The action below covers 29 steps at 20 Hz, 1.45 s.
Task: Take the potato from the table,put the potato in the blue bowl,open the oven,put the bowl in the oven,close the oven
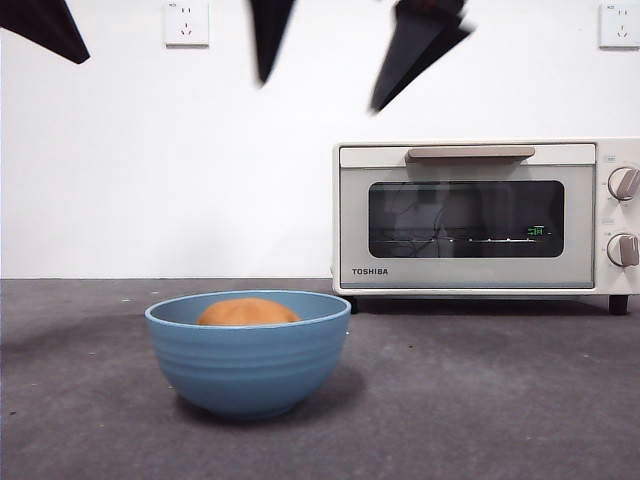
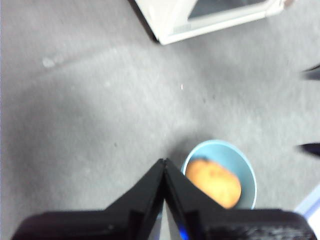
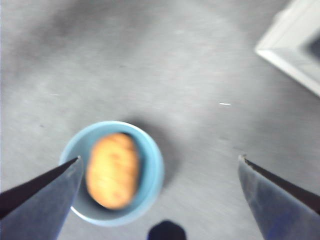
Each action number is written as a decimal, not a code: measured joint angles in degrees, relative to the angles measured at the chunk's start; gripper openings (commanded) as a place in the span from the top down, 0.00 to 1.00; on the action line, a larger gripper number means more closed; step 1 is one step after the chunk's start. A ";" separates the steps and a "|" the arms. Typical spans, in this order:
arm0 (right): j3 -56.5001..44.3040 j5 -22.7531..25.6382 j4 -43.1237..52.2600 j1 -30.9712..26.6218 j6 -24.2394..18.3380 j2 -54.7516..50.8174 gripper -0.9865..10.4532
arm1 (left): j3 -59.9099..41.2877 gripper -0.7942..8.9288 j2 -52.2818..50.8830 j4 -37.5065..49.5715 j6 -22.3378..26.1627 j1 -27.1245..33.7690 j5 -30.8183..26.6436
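Potato (image 1: 246, 312) sits in the blue bowl (image 1: 248, 360); oven (image 1: 485, 215) door closed. Right tool (image 3: 160, 165) released above the bowl, left tool (image 2: 164, 165) clenched empty; a clumsy rim grab may tip it

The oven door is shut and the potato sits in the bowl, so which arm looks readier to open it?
Probably the right: the right gripper is open, while the left gripper is shut. Both hang high above the blue bowl, neither near the oven.

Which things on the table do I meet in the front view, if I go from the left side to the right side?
The blue bowl with the potato inside it → the oven, door shut → its two knobs at the far right.
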 measured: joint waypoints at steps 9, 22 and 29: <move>0.42 6.25 -9.77 -14.12 -4.57 -16.35 0.92 | 0.04 0.92 6.32 14.58 -3.82 -3.93 10.01; -14.67 -4.98 -4.59 -43.25 -13.79 -33.31 0.92 | 27.82 0.92 34.34 16.06 -6.88 -17.14 8.26; -28.46 -17.33 0.92 -54.58 -9.97 -38.12 0.92 | 43.87 0.92 46.80 16.41 -1.86 -21.75 3.72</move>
